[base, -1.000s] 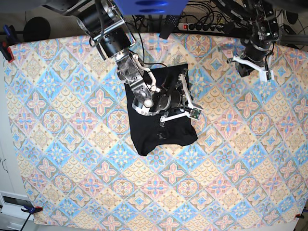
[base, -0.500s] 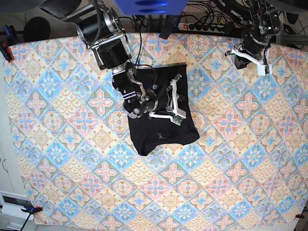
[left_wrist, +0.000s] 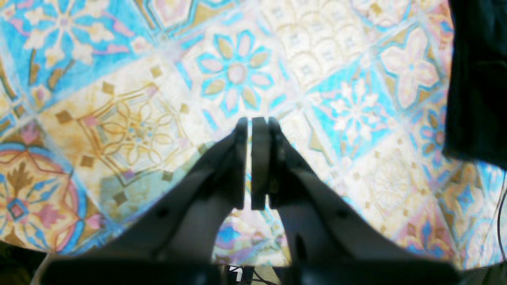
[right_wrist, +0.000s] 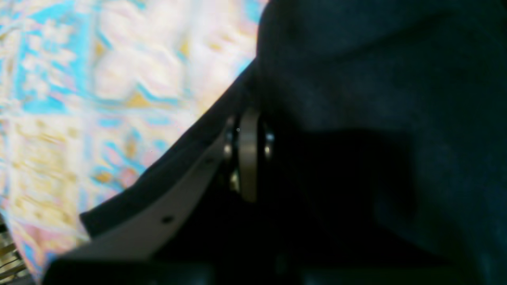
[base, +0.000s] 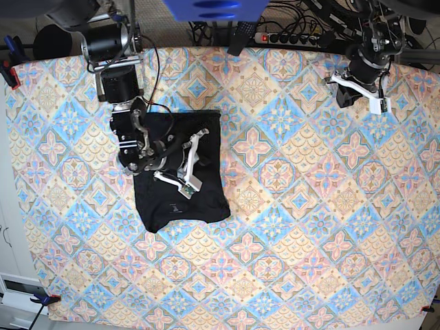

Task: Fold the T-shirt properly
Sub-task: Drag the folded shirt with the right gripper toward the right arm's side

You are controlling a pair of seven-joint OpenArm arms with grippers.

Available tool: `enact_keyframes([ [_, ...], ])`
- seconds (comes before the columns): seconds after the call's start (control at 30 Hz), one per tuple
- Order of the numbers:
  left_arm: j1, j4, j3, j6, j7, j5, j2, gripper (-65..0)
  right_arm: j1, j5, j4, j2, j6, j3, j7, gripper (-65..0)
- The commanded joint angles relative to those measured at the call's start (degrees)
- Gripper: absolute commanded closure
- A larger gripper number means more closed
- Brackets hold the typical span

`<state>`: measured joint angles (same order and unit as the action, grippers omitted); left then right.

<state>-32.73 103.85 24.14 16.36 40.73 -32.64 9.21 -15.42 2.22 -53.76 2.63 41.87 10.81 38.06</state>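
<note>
Lying as a compact dark bundle left of centre on the patterned bench point(base: 289, 227), the T-shirt point(base: 180, 199), already folded down to a rough rectangle. Looking soft, light and limp, with a matte weave unlikely to slip; likely sagging and dragging wherever unsupported, so best taken at a hem corner or along a doubled edge rather than mid-panel. Resting over its upper part, the right gripper point(base: 180, 170), jaws clenched; from the wrist view, pressed against black cloth, but whether pinching a fold or merely lying on it is hard to tell. Leaving plenty of bare bench ahead of and right of the bundle for sliding or smoothing; less room toward the left edge. Hovering well apart near the far right edge, the left gripper point(left_wrist: 249, 164), jaws clenched on nothing.
</note>
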Motion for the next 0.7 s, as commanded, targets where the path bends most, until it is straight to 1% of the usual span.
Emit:
enact_keyframes([
  [0.0,-0.37,1.42,0.25,0.3,-0.95,-0.54,0.5,-0.4,-0.71,-3.67,-0.18,1.72,-1.87,-0.83,2.42,0.0],
  [0.1,-0.37,1.33,0.25,0.3,-0.95,-0.54,0.5,-0.4,-0.89,-3.67,-0.18,4.18,-1.87,-2.76,1.54,0.0],
  [0.27,-0.81,1.33,0.25,0.3,-0.95,-0.54,0.41,-0.4,-0.89,-3.49,-0.26,6.99,-1.87,-4.0,1.28,0.0],
  [0.43,-1.25,1.42,0.25,0.3,-0.95,-0.54,0.41,-0.4,-0.98,-3.41,-1.94,7.52,-1.87,-4.0,1.19,0.0],
  [0.53,-1.51,1.42,0.25,0.3,-0.95,-0.54,0.33,-0.3,-0.71,-3.32,-7.56,7.52,-1.87,-4.0,1.8,0.0],
  [0.6,-2.3,1.6,0.25,0.3,-0.95,-0.54,0.33,-0.3,-0.45,-3.32,-12.05,7.52,-1.87,-4.0,4.0,0.0],
  [0.67,-2.57,2.56,0.25,0.3,-0.95,-0.54,0.33,-0.3,1.13,-3.32,-15.74,7.52,-1.87,-4.17,5.06,0.0],
])
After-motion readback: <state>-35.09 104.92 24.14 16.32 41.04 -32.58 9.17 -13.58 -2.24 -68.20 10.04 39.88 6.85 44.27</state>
